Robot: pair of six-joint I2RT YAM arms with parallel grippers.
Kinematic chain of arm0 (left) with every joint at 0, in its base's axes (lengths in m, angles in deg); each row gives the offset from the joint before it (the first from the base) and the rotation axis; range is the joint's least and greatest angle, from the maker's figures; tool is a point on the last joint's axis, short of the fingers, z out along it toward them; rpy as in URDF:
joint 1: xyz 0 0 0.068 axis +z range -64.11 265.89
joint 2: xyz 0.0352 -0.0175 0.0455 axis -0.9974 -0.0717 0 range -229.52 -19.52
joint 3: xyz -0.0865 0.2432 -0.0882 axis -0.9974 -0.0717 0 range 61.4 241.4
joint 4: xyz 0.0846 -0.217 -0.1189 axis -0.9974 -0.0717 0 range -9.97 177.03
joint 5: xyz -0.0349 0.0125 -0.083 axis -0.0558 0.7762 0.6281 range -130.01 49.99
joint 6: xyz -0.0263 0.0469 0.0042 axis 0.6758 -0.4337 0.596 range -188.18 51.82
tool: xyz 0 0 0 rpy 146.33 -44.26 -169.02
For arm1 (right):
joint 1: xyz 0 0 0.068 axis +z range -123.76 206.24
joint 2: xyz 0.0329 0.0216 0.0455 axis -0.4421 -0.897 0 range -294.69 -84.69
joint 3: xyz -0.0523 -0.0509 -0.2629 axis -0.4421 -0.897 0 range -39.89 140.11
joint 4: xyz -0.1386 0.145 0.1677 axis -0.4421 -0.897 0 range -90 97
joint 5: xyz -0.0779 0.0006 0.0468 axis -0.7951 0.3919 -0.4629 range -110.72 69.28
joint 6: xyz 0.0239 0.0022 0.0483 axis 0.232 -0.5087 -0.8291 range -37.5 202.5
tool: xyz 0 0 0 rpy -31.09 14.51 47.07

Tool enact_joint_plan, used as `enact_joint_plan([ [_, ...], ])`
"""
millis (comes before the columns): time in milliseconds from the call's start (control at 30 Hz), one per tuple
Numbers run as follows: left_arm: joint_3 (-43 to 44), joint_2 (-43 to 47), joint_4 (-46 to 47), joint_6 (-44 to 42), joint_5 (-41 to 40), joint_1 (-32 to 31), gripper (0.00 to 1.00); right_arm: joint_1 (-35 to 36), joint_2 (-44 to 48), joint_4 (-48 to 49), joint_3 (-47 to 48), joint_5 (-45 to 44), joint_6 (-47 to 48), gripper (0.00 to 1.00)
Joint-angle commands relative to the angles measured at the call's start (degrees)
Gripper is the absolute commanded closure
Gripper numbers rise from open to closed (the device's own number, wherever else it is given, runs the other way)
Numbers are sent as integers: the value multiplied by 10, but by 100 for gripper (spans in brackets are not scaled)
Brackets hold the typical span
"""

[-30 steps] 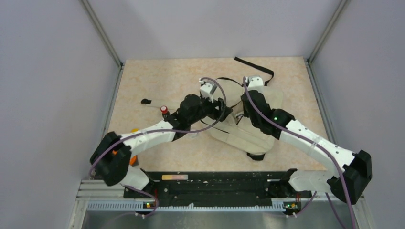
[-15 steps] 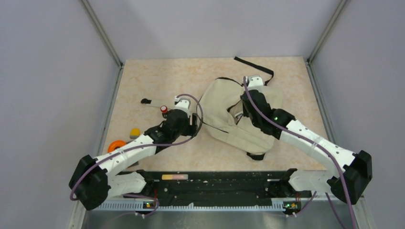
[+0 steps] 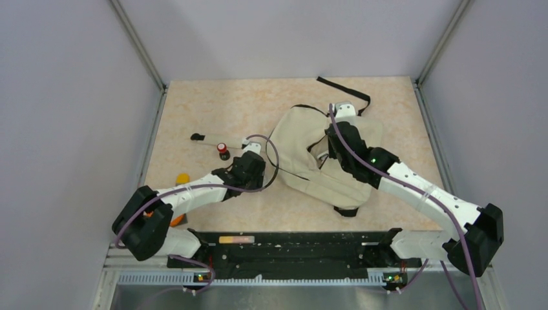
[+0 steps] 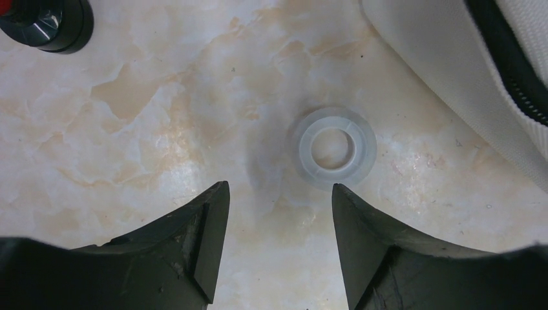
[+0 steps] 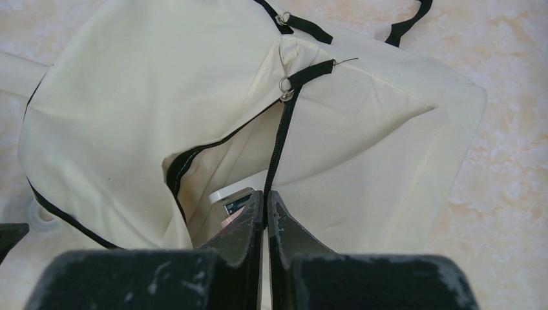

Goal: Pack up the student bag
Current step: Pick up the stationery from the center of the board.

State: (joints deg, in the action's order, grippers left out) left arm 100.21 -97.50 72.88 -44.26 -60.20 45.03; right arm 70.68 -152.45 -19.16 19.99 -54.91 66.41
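The left claw (image 4: 278, 248) is standing spread, with nothing between its black fingers (image 4: 194, 252). It is hovering over the pale marble-patterned bench (image 4: 129, 129), pointing down at it.

Just ahead of the fingertips, a small translucent white plastic ring (image 4: 300, 150) is lying flat on the bench. It is sitting slightly toward the right-hand finger rather than centred in the gap. Being round, it is presenting no long axis, so any approach angle is likely serving equally well. The left arm is by far the nearer one to it.

Immediately beyond and to the right of the ring, the large cream-beige fabric student bag (image 4: 439, 77) is lying on the bench near its middle, its edge close to the ring but apart from it. This edge is the main obstruction: a wide closing stroke is risking a catch on the fabric.

The right claw (image 5: 265, 206) is pressed together and appears to be pinching the black zipper edge of the bag mouth, holding it agape. A white object (image 5: 229, 192) is showing inside.

A small black cylinder with a red top (image 4: 52, 26) is standing to the left of the ring, well apart. A yellow piece (image 3: 183, 178) is lying nearer the bench's left edge.
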Motion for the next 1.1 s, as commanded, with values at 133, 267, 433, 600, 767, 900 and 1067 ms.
enact_joint_plan([
  [133, 28, -30, 65, 5, 4, 11, 38, 2, 20, 34, 5, 5, 0, 100],
  [267, 35, -52, 69, 2, 6, 17, 40, 2, 18, 33, 6, 5, 1, 100],
  [433, 39, -75, 82, -10, 15, 17, 42, 2, 19, 30, 5, 2, 1, 100],
  [600, 44, -95, 85, -11, 11, 18, 43, 2, 20, 30, 6, 1, 0, 100],
  [767, 53, -110, 74, -8, 6, 18, 53, 2, 20, 28, 8, 0, 1, 100],
  [900, 61, -111, 55, 3, -8, 18, 73, 2, 20, 27, 7, -1, 1, 100],
  [1067, 50, -97, 58, 14, -9, 18, 81, 2, 20, 26, 8, -2, 0, 100],
])
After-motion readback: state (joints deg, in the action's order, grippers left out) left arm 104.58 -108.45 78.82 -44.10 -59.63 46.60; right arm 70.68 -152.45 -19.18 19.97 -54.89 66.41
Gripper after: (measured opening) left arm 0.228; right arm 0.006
